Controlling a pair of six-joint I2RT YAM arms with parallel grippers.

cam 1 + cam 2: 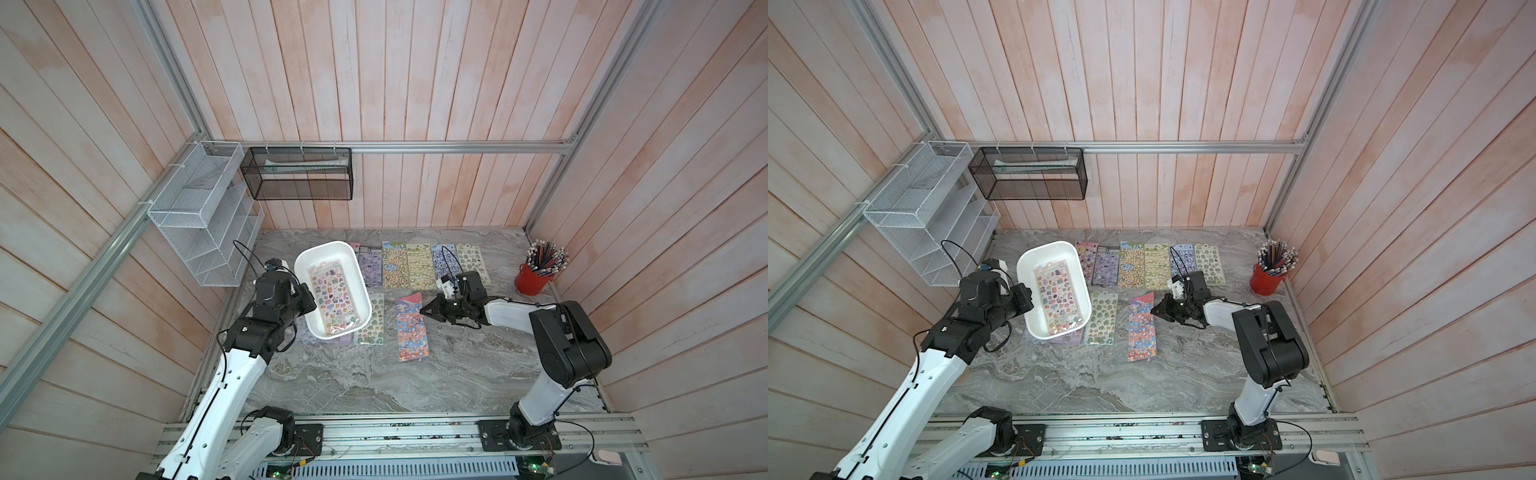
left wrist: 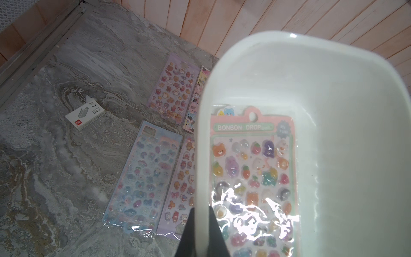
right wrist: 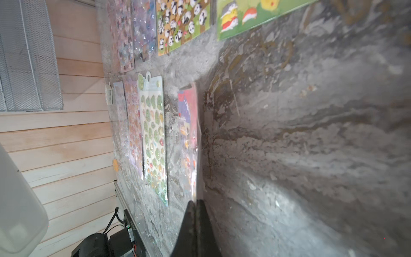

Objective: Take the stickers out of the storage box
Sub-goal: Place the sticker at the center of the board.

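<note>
The left gripper [image 2: 201, 208] sits closest to the lens. Its black fingers [image 2: 214, 235] are clamped on the long wall of the white storage box [image 2: 333, 144], one inside and one outside. The box is held tilted above the marble tabletop [image 1: 374, 382]. One pink BONBON DROP sticker sheet [image 2: 251, 178] lies flat on its floor.

Under and beside the box lie a blue sheet [image 2: 142, 178] and purple sheets, with a small white staple box [image 2: 85, 114] further off.

The right gripper [image 3: 195, 201] is closed, low over the marble. Its tips meet the edge of the red-and-blue sticker sheet [image 3: 188, 124]; whether they pinch the sleeve cannot be told. A green sheet [image 1: 370, 320] lies between that sheet and the box. The other stickers [image 1: 419, 266] lie in a row along the back wall. A red pencil cup [image 1: 533, 279] stands in the corner.
</note>
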